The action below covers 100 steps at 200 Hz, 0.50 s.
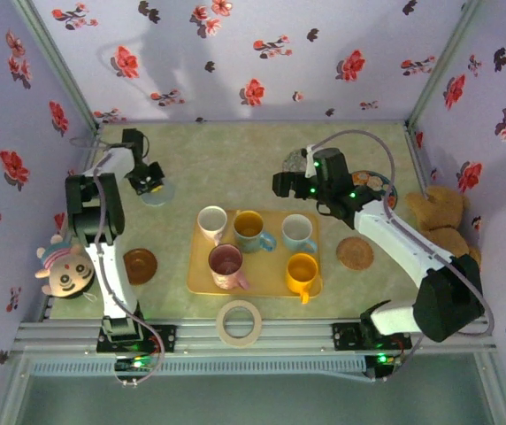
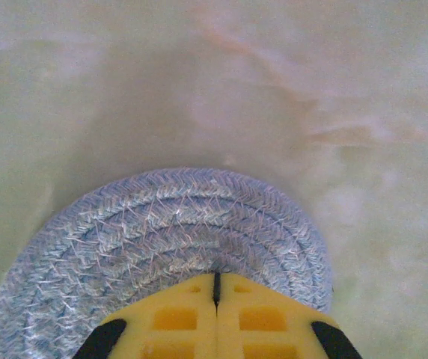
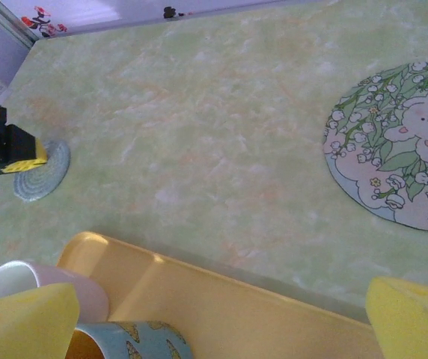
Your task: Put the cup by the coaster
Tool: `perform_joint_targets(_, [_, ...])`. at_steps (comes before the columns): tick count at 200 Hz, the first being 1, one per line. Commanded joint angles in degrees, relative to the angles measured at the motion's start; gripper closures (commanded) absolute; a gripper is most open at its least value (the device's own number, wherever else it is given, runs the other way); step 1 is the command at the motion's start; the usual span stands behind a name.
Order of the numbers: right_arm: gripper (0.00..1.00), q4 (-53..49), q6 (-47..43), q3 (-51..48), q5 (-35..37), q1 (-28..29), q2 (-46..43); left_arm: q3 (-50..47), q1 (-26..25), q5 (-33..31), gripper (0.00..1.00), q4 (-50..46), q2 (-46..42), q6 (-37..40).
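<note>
L end effector (image 2: 215, 288) pressed shut on blue coaster (image 2: 161, 232), R end effector (image 1: 283, 185) spread wide; white cup (image 1: 212, 221) upright, mouth up, on tray (image 1: 266, 268) w/ other cups.

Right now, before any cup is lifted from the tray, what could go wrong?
1. The cups stand crowded on the yellow tray; the open right pincer, coming down on one, might knock its neighbour.
2. The shut left pincer sits right over the blue coaster; a cup brought there could bump it, or the pincer could drag the coaster.
</note>
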Motion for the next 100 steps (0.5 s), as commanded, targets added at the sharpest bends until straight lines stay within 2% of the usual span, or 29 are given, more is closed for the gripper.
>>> perform_joint_targets(1, [0.01, 1.09, 0.14, -0.97, 1.79, 0.43, -1.55, 1.93, -3.15, 4.37, 1.00, -3.87, 5.26, 1.84])
perform_joint_targets(100, [0.01, 1.48, 0.25, -2.24, 2.95, 0.40, -1.60, 18.25, -10.50, 13.45, 1.00, -11.73, 14.53, 7.18])
